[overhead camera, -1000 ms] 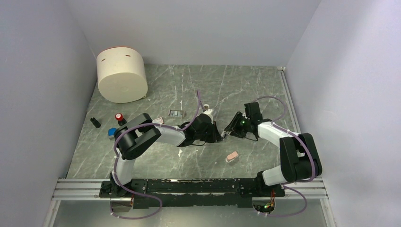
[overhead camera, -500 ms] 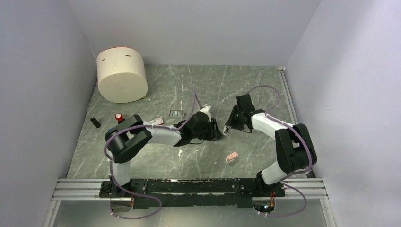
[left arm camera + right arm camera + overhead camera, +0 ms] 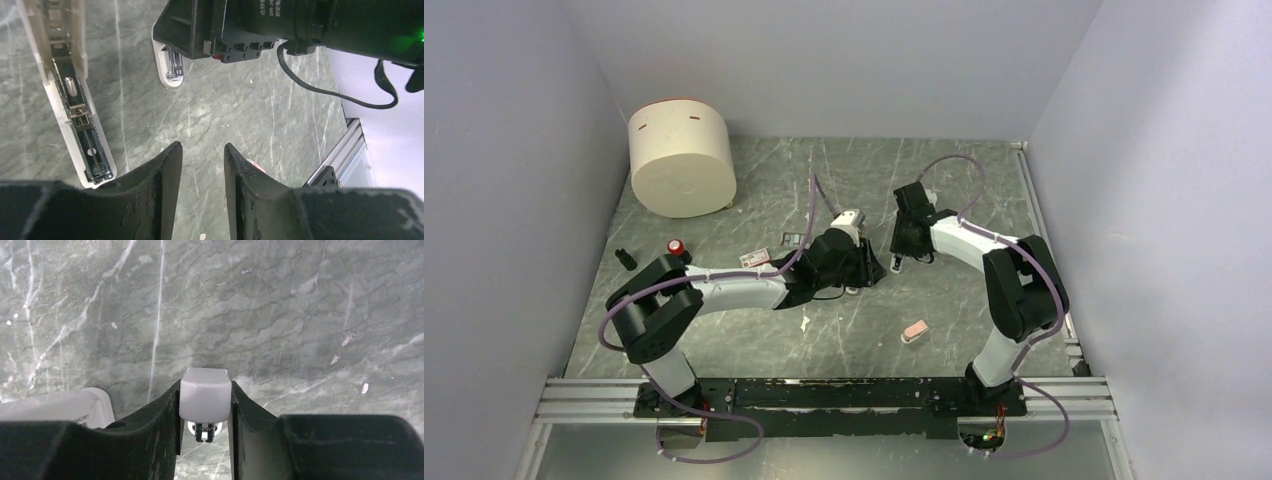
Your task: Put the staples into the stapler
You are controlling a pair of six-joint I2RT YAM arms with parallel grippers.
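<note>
The stapler [image 3: 70, 100] is lying flat on the grey marbled table [image 3: 225, 115], opened so that its long inner channel is facing up. In the left wrist view it is running from the upper left corner down toward the left finger. The channel is showing dark metal parts, and whether any staples are sitting in it cannot be told. The staples [image 3: 793, 239], a dark grey flat block, are lying on the table behind the left arm, partly crossed by its purple cable. Their red-and-white box [image 3: 755, 258] is sitting just to the left of them, close against the arm.

The left gripper [image 3: 202, 162] is hanging low over the table just beside the stapler, its fingers parted by a narrow gap with nothing between them. The right gripper [image 3: 205, 401] is clamping a short white stubby piece [image 3: 205, 389], with a small metal part sticking out beneath it. This piece is the raised top of a second open stapler, whose base is resting on the table near the first without touching it.

Farther out, a pink stubby piece [image 3: 914, 331] is lying nearer the arm bases. A cream round cylinder [image 3: 681, 160] is standing in the far left corner, with a small red-capped thing [image 3: 677, 246] and a small black thing [image 3: 626, 258] lying near the left wall.
</note>
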